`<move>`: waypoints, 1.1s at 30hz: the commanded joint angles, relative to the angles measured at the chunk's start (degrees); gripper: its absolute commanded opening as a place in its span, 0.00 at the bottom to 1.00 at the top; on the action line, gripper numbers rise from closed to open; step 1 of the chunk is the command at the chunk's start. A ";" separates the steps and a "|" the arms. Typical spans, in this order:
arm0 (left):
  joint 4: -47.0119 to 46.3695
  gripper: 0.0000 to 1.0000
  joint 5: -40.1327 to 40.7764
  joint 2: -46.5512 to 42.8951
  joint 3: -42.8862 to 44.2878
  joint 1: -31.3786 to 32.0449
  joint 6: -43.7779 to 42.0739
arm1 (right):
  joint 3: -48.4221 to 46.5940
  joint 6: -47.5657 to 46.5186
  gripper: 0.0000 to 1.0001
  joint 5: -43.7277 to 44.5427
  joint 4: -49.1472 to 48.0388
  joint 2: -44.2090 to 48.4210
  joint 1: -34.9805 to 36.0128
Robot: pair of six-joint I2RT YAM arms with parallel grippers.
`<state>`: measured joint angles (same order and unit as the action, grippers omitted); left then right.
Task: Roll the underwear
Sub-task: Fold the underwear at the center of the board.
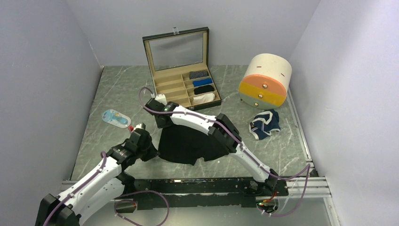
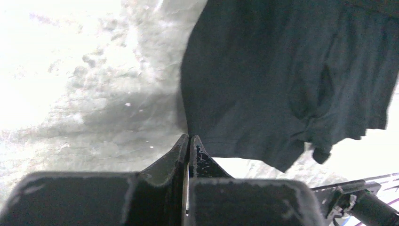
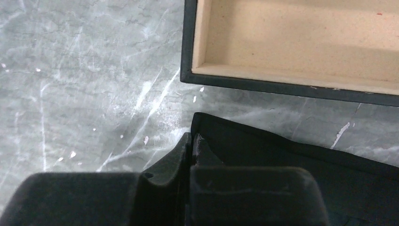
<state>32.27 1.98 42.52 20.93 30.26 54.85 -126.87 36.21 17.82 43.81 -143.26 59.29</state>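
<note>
The black underwear [image 1: 188,143] lies spread in the middle of the table, partly under my right arm. My left gripper [image 1: 154,151] is shut on its near left edge; in the left wrist view the closed tips [image 2: 189,137] pinch the dark cloth [image 2: 282,70]. My right gripper [image 1: 163,125] is shut on its far left corner; in the right wrist view the tips [image 3: 191,137] meet on the cloth's corner [image 3: 291,160]. The navy underwear with white trim [image 1: 265,124] lies crumpled at the right, apart from both grippers.
An open black box [image 1: 188,87] with tan compartments stands at the back, its rim [image 3: 282,84] just beyond the right gripper; rolled bundles fill its right column. A round cabinet with orange and yellow drawers [image 1: 265,80] stands back right. A blue-white packet [image 1: 116,117] lies left.
</note>
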 commanded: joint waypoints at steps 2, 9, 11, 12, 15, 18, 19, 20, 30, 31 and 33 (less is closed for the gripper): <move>2.15 0.05 0.47 -1.26 5.06 0.17 -1.87 | 3.95 1.05 0.00 -7.19 -5.60 9.27 -2.72; 1.79 0.05 -0.92 -2.69 4.21 0.24 -1.58 | 7.49 0.49 0.00 -9.63 -7.76 11.85 -3.99; 1.85 0.05 -0.88 -2.84 3.91 0.24 -1.15 | 7.52 0.16 0.00 -9.21 -7.81 11.78 -4.09; 2.05 0.05 -0.76 -2.96 3.82 0.24 -0.88 | 6.99 0.10 0.00 -8.86 -7.33 11.33 -4.07; 1.92 0.05 -0.31 -3.01 3.10 0.22 -0.27 | 5.17 -0.34 0.00 -9.14 -6.10 9.18 -4.00; 1.76 0.05 0.51 -2.90 2.14 0.23 0.59 | 2.93 -0.46 0.00 -8.88 -4.15 6.58 -3.92; 1.70 0.05 0.61 -2.96 1.97 0.18 0.73 | 2.53 -0.46 0.00 -9.34 -3.94 6.05 -3.90; 1.59 0.05 0.53 -3.14 1.76 0.19 0.73 | 2.35 -0.44 0.00 -9.37 -3.92 5.83 -3.90; -6.62 0.05 -6.21 -3.05 5.69 0.23 -4.93 | 12.14 -1.92 0.00 -16.80 -12.73 14.37 -6.85; -9.20 0.05 -8.76 -2.41 5.78 0.24 -4.98 | 16.97 -2.00 0.00 -19.03 -15.52 16.55 -8.00; -13.92 0.05 -12.58 -0.91 5.90 0.55 -4.40 | 24.25 -2.12 0.00 -23.30 -21.07 21.05 -10.05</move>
<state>29.58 -2.39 39.75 23.92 30.26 52.25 -112.36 34.94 2.66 32.93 -132.16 53.52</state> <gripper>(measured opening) 0.057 0.019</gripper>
